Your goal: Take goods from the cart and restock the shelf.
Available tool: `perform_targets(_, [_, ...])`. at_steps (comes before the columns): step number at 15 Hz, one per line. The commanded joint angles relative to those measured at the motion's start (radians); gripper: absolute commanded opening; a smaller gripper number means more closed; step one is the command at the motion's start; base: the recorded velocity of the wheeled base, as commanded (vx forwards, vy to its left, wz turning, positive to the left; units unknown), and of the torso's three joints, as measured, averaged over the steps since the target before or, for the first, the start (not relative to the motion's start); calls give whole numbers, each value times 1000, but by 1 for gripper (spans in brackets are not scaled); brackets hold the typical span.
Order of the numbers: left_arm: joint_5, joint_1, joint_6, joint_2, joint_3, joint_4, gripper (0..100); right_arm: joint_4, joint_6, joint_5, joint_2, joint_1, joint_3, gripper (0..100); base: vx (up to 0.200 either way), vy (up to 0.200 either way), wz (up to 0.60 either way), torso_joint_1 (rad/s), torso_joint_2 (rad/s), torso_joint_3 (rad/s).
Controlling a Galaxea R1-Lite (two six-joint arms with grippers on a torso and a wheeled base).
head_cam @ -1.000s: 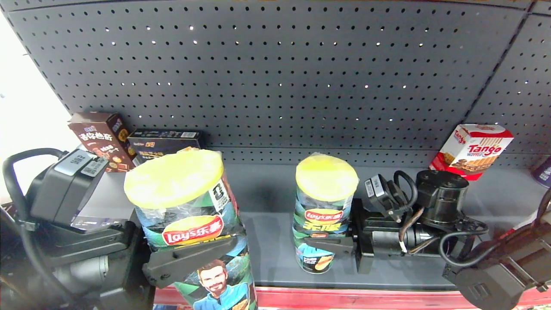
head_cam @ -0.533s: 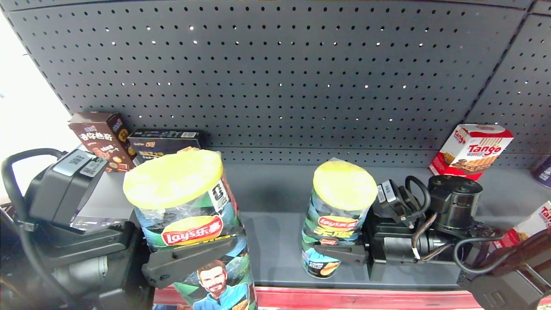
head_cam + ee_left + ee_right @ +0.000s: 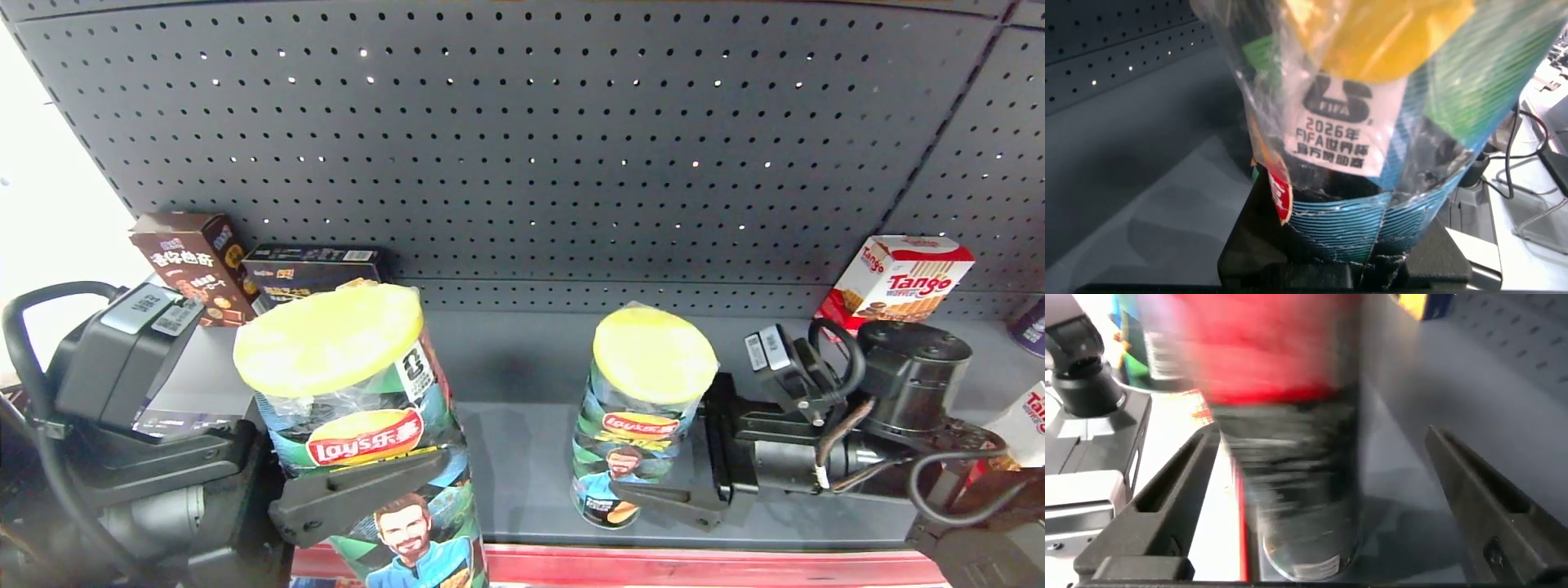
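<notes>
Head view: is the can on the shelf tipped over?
No, the can stands upright on the shelf, with its yellow lid facing up.

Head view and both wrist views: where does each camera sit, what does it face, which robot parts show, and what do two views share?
Head view: from the head, down onto the shelf; left gripper grips the held can, right gripper open around the standing can.
Left wrist view: from that wrist, close on the held can.
Right wrist view: from that wrist, at the standing can between its fingers.
Shared: the standing can, head and right wrist.
</notes>
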Motion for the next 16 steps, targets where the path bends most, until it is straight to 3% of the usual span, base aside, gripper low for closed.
perform_targets(1, [0,-1,0,0,0,-1,0,4,1,-6,-112,-23,58,100,0,0,0,0,0,0])
perform_targets(5, [0,-2,1,-3,1,-1,0,22,3,-8,-303,-85,178,100,0,0,0,0,0,0])
perform_targets(7, [-2,-2,1,-3,-2,-1,0,119,3,-8,-448,-157,196,100,0,0,0,0,0,0])
perform_targets(11, [0,-1,0,-15,0,-1,0,358,62,-9,-775,-370,181,100,0,0,0,0,0,0])
perform_targets(15, [-2,-7,1,-41,6,-1,0,576,197,-11,-1137,-648,253,100,0,0,0,0,0,0])
perform_targets(16, [-2,-8,1,-41,3,-1,0,606,205,-12,-1185,-683,278,100,0,0,0,0,0,0])
